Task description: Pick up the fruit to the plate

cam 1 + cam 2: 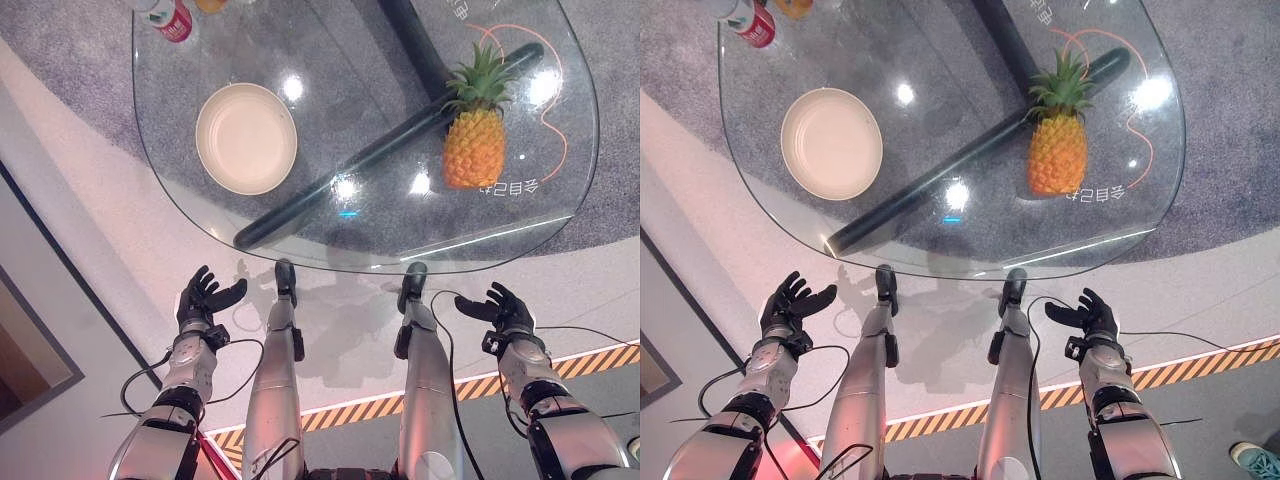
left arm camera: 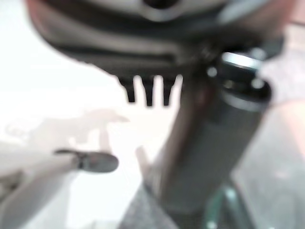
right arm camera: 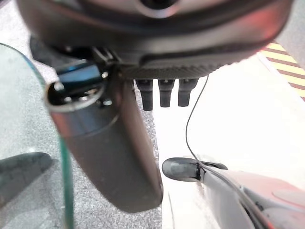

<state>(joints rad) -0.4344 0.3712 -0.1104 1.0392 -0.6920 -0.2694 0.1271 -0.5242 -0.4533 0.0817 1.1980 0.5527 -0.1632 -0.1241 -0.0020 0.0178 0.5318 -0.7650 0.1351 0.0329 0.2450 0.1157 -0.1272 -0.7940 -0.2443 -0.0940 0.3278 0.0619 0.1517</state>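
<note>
A pineapple (image 1: 473,140) with a green crown lies on its side on the right half of the round glass table (image 1: 180,190). A cream plate (image 1: 246,137) lies bare on the table's left half. My left hand (image 1: 203,298) hangs low on the near side of the table's edge, at the lower left, fingers relaxed and holding nothing. My right hand (image 1: 505,309) hangs the same way at the lower right, open and well short of the pineapple. In the right wrist view the right hand's fingers (image 3: 165,93) point straight out, with the glass edge beside the thumb (image 3: 109,148).
A red can (image 1: 168,18) and an orange object (image 1: 211,4) sit at the table's far left edge. A dark table leg (image 1: 380,150) shows through the glass. An orange-and-black striped line (image 1: 590,362) runs across the floor at the lower right.
</note>
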